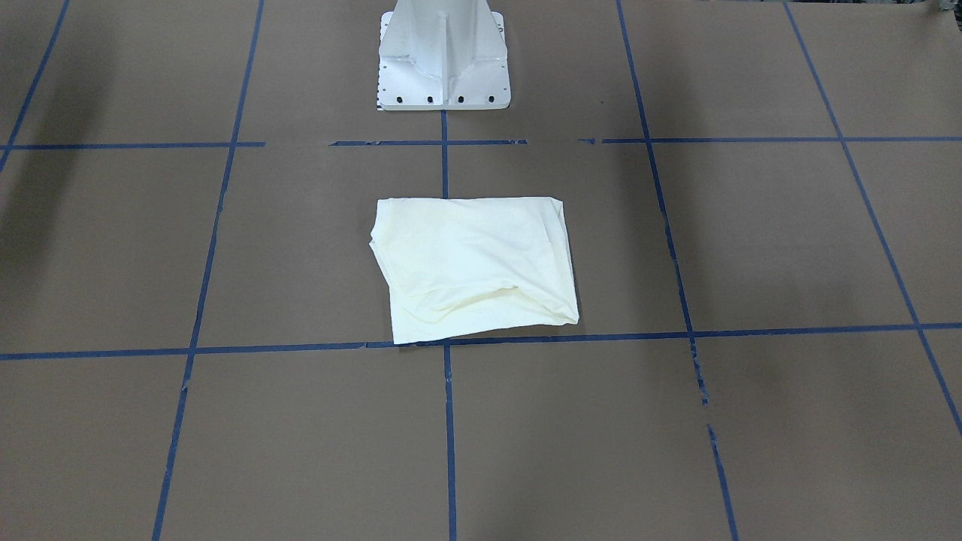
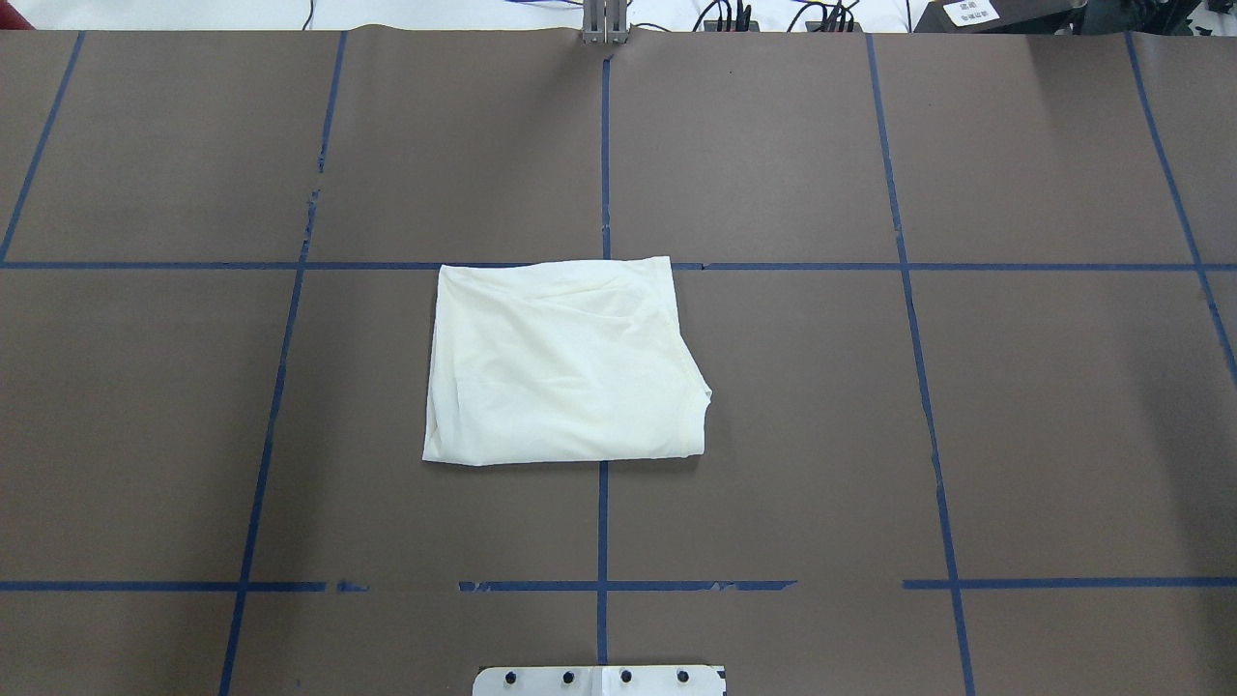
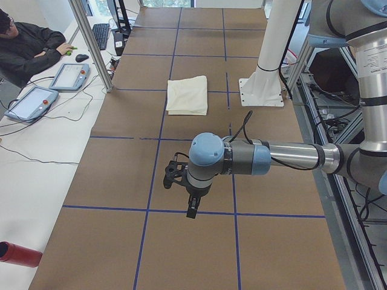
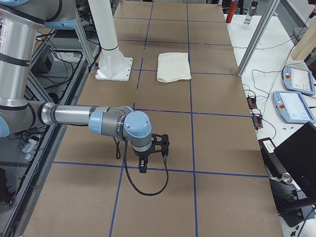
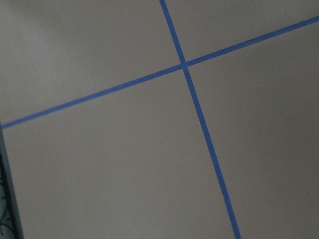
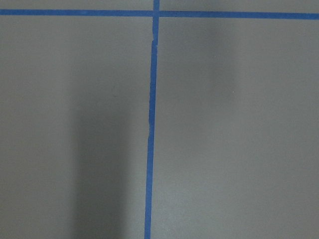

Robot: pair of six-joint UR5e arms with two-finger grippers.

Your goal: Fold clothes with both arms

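Where the table's end on the robot's left lies nearest, the grey-and-silver jointed left arm (image 3: 284,158) with light-blue joint caps stretches level over the brown paper-covered table (image 2: 821,435), well apart from the garment. Its black two-finger left gripper (image 3: 191,208) hangs pointing down above a blue tape line (image 3: 121,208). Whether its jaws are parted or closed I cannot tell, and its wrist camera shows only brown surface and crossing tape.

Farther along, at the table's middle, the cream-white long-sleeved T-shirt (image 2: 560,362) lies folded into a rough rectangle, plain side up. It straddles the centre tape line, and its edge away from the robot rests along a cross line. It sits near the white metal pedestal base (image 1: 443,60) but apart from it.

Farthest, at the opposite end, the matching grey-and-silver right arm (image 4: 74,116) reaches out low. Its black two-finger right gripper (image 4: 143,167) aims down over the brown surface just by a tape line; the state of its jaws likewise cannot be told.
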